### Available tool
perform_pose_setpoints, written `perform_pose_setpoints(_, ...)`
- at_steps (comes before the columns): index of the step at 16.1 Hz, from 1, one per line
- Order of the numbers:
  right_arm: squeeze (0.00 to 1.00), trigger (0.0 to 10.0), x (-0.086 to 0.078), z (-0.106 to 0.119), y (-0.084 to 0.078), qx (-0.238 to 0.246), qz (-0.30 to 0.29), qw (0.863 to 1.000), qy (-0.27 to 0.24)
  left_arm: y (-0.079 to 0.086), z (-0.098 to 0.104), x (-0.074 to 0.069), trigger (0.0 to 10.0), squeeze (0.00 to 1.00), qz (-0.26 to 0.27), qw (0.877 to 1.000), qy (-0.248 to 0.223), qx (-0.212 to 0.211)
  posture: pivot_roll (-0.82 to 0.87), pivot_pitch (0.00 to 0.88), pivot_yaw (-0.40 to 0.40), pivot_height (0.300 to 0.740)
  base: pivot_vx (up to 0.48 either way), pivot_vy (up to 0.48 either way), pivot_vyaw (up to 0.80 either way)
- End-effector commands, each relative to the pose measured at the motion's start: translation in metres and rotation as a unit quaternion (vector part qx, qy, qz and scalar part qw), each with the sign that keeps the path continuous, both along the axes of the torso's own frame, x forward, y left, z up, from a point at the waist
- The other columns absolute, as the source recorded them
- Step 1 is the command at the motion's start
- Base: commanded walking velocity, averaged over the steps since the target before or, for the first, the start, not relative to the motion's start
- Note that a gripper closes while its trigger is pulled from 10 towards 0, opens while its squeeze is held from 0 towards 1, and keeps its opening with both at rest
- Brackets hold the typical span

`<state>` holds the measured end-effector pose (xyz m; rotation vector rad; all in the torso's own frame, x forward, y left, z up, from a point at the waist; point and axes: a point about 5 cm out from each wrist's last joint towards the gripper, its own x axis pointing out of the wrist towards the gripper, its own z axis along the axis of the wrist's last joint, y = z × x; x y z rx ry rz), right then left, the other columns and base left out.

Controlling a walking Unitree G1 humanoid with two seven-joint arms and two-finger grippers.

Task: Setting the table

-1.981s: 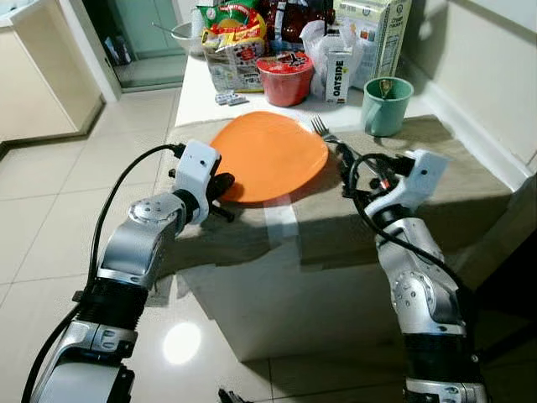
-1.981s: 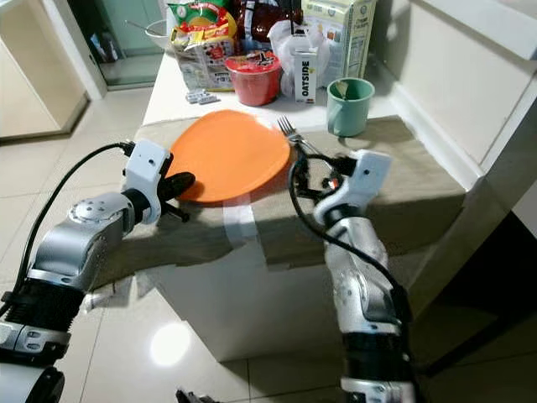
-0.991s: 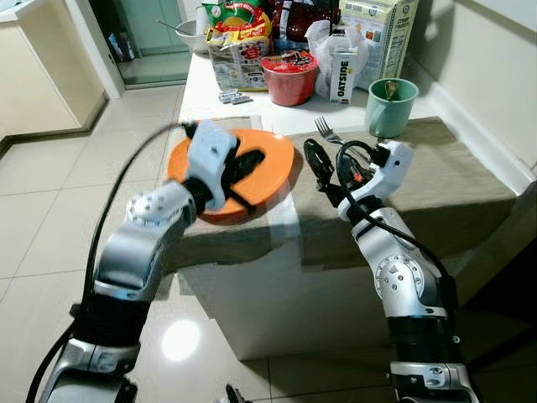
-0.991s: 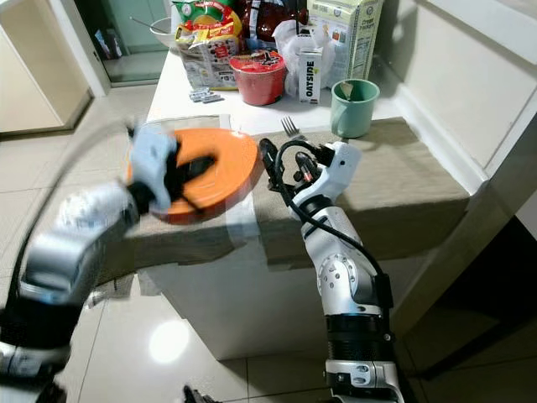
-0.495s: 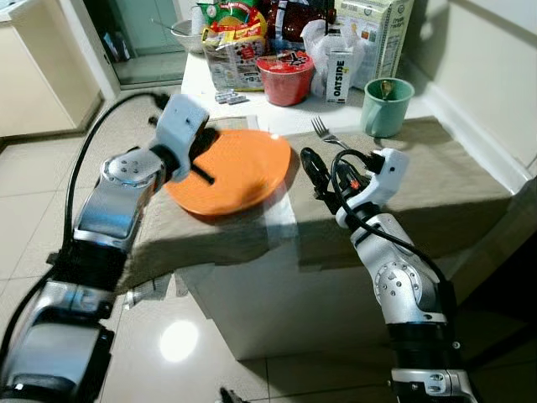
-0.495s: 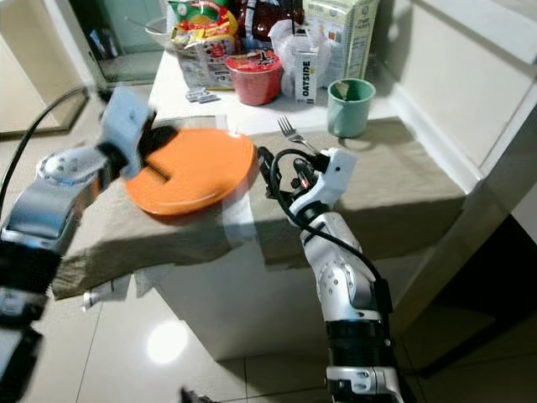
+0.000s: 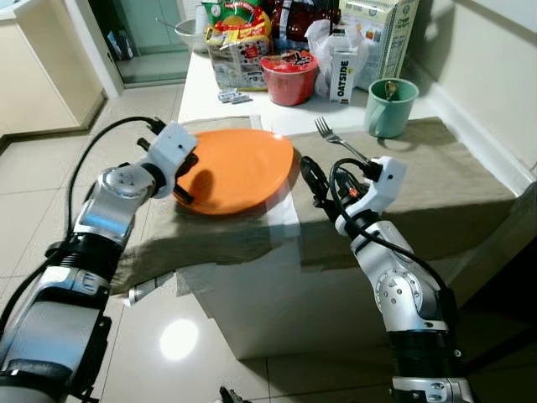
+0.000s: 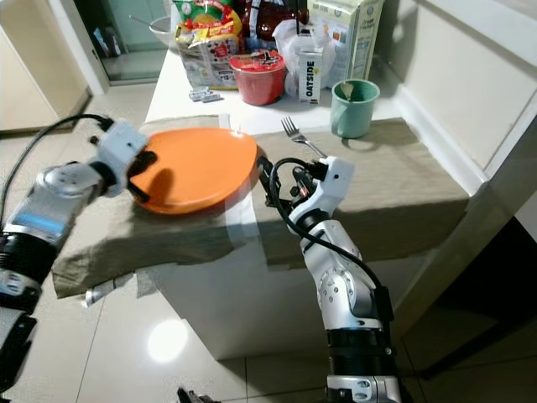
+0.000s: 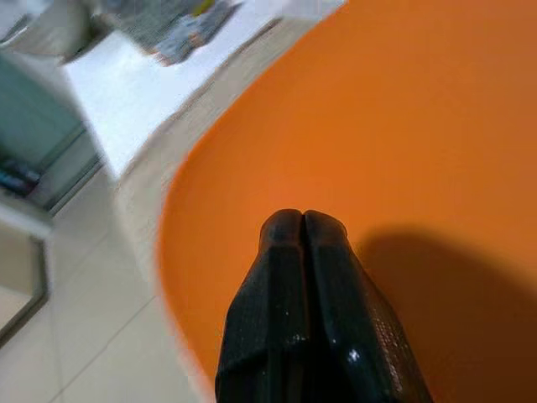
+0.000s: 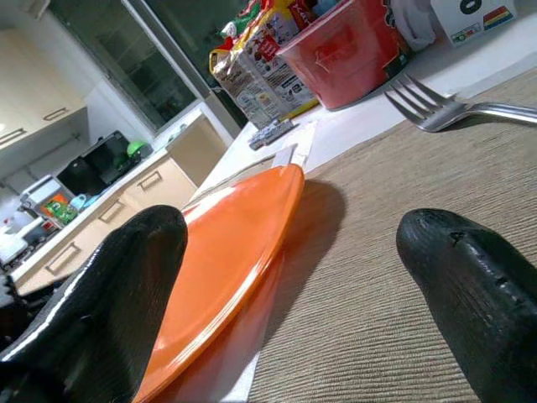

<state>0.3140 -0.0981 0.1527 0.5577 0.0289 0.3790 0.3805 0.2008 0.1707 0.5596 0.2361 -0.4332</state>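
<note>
Orange plate (image 7: 239, 168), green cup (image 7: 385, 106)

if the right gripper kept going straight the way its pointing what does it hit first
Most likely the near rim of the orange plate: the open right gripper points along the cloth towards it, with the fork off to one side. Depth is uncertain.

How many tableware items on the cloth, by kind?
Plates: 1, the orange plate
Forks: 1, the fork
Cups: 1, the green cup
Total: 3
</note>
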Motion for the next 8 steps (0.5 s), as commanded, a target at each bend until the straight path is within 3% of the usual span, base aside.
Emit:
perform_pose_setpoints(1,0.00,10.0,-0.002,0.005,0.004,-0.001,0.008,1.000,-0.007,-0.001,0.000,0.001,10.0,0.00,-0.012,1.000,0.004,0.010,-0.10,0.016,0.083,0.740,0.000,0.000,0.00)
perform_pose_setpoints(5,0.00,10.0,-0.002,0.005,0.005,-0.003,0.012,1.000,-0.005,-0.021,-0.002,0.002,10.0,0.00,-0.061,0.998,0.026,-0.013,-0.09,0.016,0.082,0.740,0.000,0.000,0.00)
perform_pose_setpoints(6,0.00,10.0,-0.002,0.006,0.005,-0.006,0.012,1.000,-0.008,-0.026,0.000,0.003,10.0,0.00,-0.062,0.995,0.052,-0.054,-0.09,0.016,0.082,0.740,0.000,0.000,0.00)
perform_pose_setpoints(7,0.00,10.0,-0.003,0.016,0.006,-0.034,0.014,0.998,-0.043,-0.030,0.002,0.005,10.0,0.00,-0.050,0.988,0.095,-0.115,-0.10,0.013,0.087,0.740,0.000,0.000,0.00)
perform_pose_setpoints(8,0.00,10.0,-0.005,0.034,0.006,-0.069,0.004,0.993,-0.100,-0.031,0.002,0.006,10.0,0.00,-0.045,0.982,0.115,-0.140,-0.10,0.012,0.088,0.740,0.000,0.000,0.00)
